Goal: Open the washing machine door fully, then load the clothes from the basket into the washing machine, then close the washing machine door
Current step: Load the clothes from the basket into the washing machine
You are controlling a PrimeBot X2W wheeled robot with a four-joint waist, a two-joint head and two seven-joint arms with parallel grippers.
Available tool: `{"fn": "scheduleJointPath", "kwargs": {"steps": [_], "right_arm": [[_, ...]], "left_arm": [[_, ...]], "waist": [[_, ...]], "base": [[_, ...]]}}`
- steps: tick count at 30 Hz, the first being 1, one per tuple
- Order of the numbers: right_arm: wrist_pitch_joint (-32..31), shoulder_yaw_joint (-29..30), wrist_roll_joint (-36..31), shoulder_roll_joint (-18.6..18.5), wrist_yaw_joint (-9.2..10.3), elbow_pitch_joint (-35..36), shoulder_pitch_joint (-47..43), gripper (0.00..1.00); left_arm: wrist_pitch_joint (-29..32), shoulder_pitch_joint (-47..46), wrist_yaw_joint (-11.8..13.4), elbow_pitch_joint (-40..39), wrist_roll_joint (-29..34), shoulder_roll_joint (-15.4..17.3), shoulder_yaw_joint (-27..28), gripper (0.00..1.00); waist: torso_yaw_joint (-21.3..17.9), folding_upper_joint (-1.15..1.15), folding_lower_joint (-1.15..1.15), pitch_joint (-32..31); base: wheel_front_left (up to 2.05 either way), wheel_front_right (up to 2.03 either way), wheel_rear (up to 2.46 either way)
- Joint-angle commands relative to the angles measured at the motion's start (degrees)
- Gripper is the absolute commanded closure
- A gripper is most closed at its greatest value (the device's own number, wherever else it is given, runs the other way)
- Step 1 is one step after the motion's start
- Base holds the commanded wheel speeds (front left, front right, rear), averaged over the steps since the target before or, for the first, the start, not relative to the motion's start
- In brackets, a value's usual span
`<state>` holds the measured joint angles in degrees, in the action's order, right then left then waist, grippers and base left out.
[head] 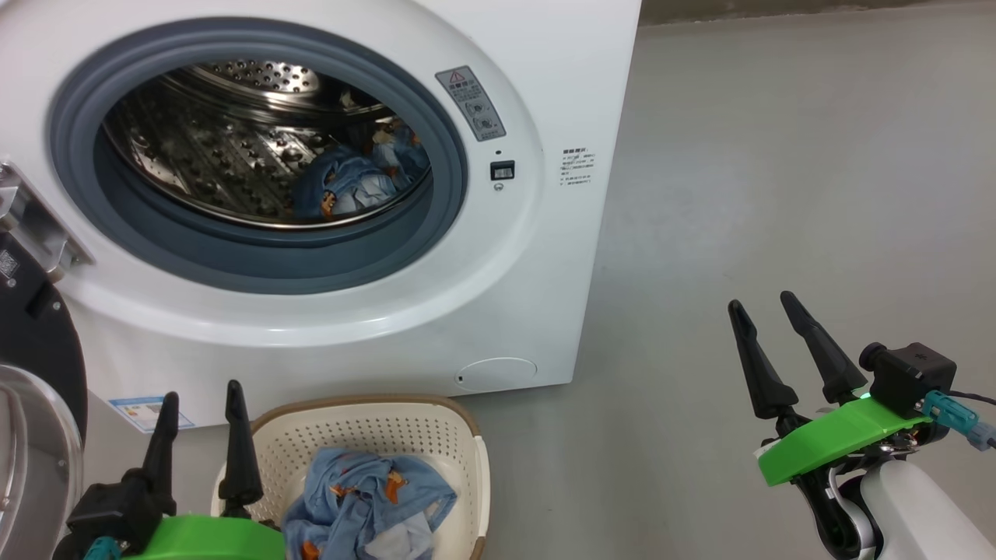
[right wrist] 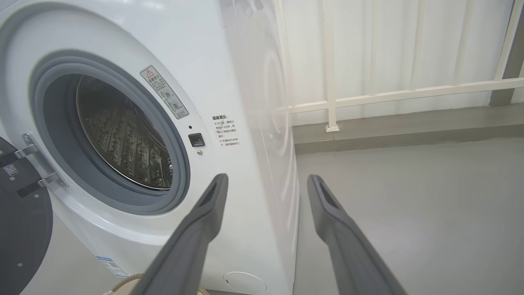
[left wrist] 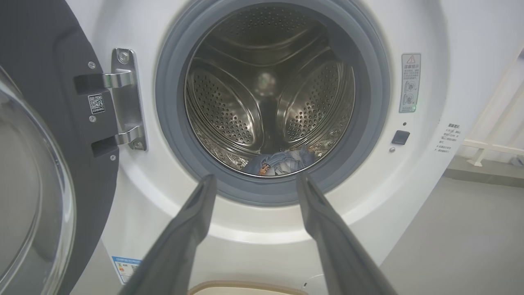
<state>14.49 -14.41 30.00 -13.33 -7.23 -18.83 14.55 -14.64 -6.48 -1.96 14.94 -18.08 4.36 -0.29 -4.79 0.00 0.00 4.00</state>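
Observation:
The white washing machine (head: 545, 93) (left wrist: 425, 53) (right wrist: 229, 53) stands with its round door (head: 35, 373) (left wrist: 49, 135) (right wrist: 20, 229) swung wide to the left. Light blue printed clothes (head: 354, 183) (left wrist: 282, 162) lie low in the steel drum. More of the clothes (head: 362, 505) sit in the cream basket (head: 436, 435) (left wrist: 245, 289) on the floor below the opening. My left gripper (head: 201, 397) (left wrist: 256, 180) hangs open just left of the basket, fingers aimed at the drum, nothing between them. My right gripper (head: 762, 305) (right wrist: 266, 180) is open and empty over bare floor, right of the machine.
Grey floor (head: 778, 194) stretches right of the machine. A cream railing (right wrist: 389, 92) and a pale wall stand beyond it. The door's hinge (left wrist: 127, 98) sits at the left of the opening.

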Motion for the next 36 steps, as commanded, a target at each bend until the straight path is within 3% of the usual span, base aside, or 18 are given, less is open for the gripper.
{"fn": "scheduleJointPath", "kwargs": {"steps": [1,10,28,36], "right_arm": [[0.5,-0.7,-0.6,-0.9,-0.25,1.3,0.4,0.00],[0.5,-1.2,0.2,-1.0,-0.25,0.4,0.7,0.00],[0.5,-2.0,1.2,-0.2,-0.25,0.7,4.9,0.00],[0.5,-2.7,1.3,0.8,-0.25,1.5,7.8,0.00]], "left_arm": [[-0.4,-1.1,0.0,-1.0,-0.1,0.6,1.5,0.00],[-0.1,-2.2,-0.3,2.1,-0.6,0.5,0.5,0.00],[0.4,-10.4,-1.3,12.7,-1.1,1.5,-1.1,0.00],[3.5,-16.7,-1.9,24.2,-1.7,2.8,-1.7,0.00]], "waist": [[-0.1,0.00,0.00,0.2],[-0.5,0.00,0.00,2.8],[-2.1,0.00,0.00,15.7],[-2.7,0.00,0.00,22.8]], "base": [[0.00,0.00,0.00],[0.00,0.00,0.00],[0.00,0.00,0.00],[0.00,0.00,0.00]]}}
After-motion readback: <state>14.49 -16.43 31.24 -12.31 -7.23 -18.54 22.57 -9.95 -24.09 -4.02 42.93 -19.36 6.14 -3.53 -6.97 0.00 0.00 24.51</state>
